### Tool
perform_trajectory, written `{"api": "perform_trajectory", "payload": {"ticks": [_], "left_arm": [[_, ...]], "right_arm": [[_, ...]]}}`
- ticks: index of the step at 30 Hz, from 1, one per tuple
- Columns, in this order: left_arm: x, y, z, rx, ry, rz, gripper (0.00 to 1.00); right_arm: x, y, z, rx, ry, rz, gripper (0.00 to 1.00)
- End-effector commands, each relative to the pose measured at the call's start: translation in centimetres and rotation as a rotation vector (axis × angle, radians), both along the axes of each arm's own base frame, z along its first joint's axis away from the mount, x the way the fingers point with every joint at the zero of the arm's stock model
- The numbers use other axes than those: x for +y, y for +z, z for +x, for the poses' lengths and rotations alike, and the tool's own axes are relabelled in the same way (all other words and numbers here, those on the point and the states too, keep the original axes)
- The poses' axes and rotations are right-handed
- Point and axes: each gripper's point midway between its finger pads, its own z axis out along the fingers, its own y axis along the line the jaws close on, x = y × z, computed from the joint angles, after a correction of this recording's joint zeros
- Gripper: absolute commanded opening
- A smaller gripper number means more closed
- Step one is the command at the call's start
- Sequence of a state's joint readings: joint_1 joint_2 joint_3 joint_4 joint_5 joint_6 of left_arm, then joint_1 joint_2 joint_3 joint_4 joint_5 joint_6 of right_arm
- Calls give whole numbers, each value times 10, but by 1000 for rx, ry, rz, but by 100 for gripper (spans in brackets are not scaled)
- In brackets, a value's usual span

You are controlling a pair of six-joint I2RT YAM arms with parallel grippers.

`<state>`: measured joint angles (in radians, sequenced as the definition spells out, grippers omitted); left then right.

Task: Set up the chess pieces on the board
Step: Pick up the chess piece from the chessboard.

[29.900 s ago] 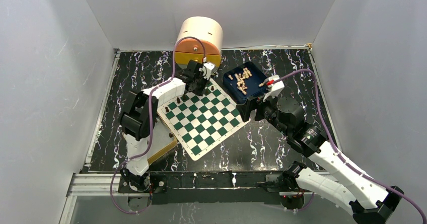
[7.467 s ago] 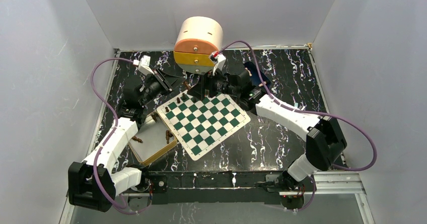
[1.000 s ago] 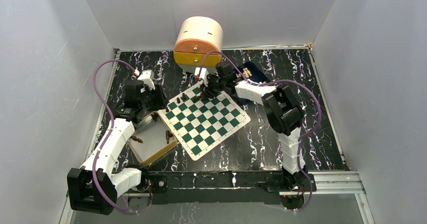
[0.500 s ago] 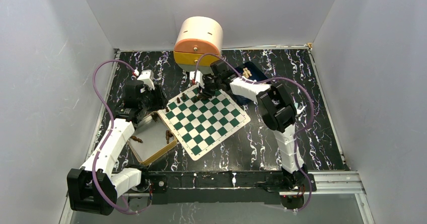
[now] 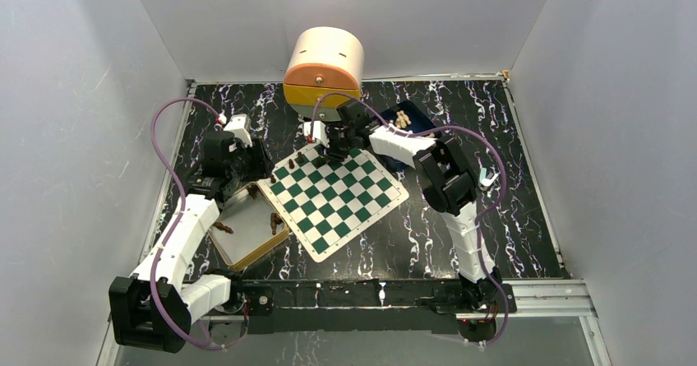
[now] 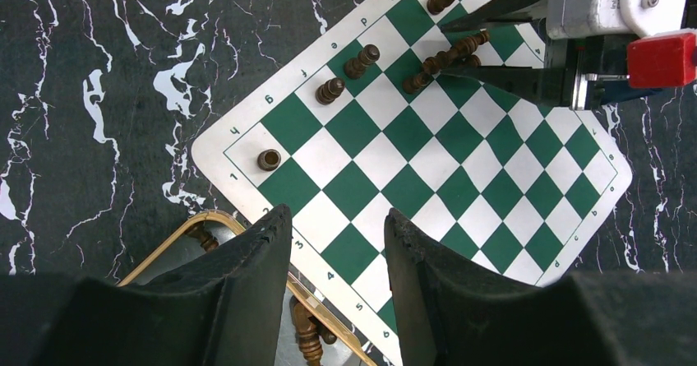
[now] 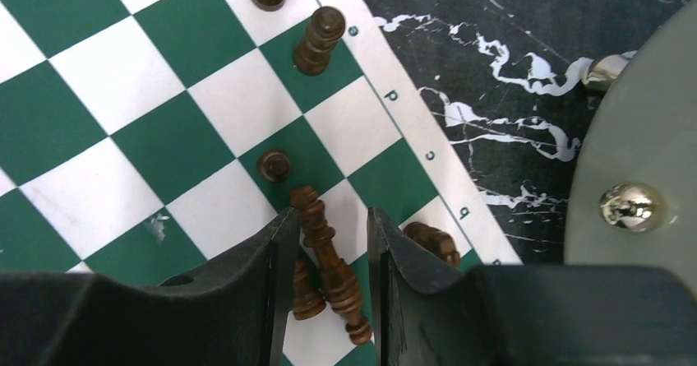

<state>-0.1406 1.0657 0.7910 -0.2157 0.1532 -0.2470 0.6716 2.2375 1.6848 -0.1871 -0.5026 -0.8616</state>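
The board (image 5: 345,210) lies angled mid-table. Dark brown chess pieces stand along its far-left edge (image 6: 331,90) (image 6: 269,159) (image 7: 319,41). My right gripper (image 5: 331,142) hovers low over the board's far corner. In the right wrist view its jaws (image 7: 329,214) stand apart around a tall dark piece (image 7: 330,259) that lies slanted between them, beside a smaller piece (image 7: 306,296). Another piece (image 7: 431,241) is just outside the right finger. My left gripper (image 6: 337,218) is open and empty, above the board's left edge and the tan-rimmed tray (image 6: 189,222).
The tray (image 5: 275,247) left of the board holds a few dark pieces (image 5: 223,229) (image 6: 308,341). A blue tray (image 5: 415,113) with pale pieces (image 5: 402,118) sits at the back right. A round beige and orange container (image 5: 325,66) stands behind the board, close to my right gripper.
My right gripper has swung left and down to the board's far corner and its arm has folded in. The left arm has moved back to the left and risen.
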Motion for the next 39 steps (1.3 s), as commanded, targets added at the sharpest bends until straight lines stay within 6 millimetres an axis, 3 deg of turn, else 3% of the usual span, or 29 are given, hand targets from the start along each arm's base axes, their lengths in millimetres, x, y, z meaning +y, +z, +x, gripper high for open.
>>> {"api": "perform_trajectory", "payload": {"ticks": [1, 13, 24, 31, 39], "left_arm": [[1, 6, -2, -24, 2, -1, 44], [1, 6, -2, -27, 3, -3, 44], [1, 8, -3, -34, 4, -3, 44], [1, 8, -3, -33, 4, -3, 44], [1, 8, -2, -32, 5, -3, 44]], "right_arm": [[9, 3, 8, -38, 26, -16, 45], [7, -4, 3, -19, 55, -56, 45], [7, 1, -8, 9, 90, -74, 45], [2, -15, -6, 33, 68, -112, 44], [3, -5, -10, 53, 69, -112, 25]]}}
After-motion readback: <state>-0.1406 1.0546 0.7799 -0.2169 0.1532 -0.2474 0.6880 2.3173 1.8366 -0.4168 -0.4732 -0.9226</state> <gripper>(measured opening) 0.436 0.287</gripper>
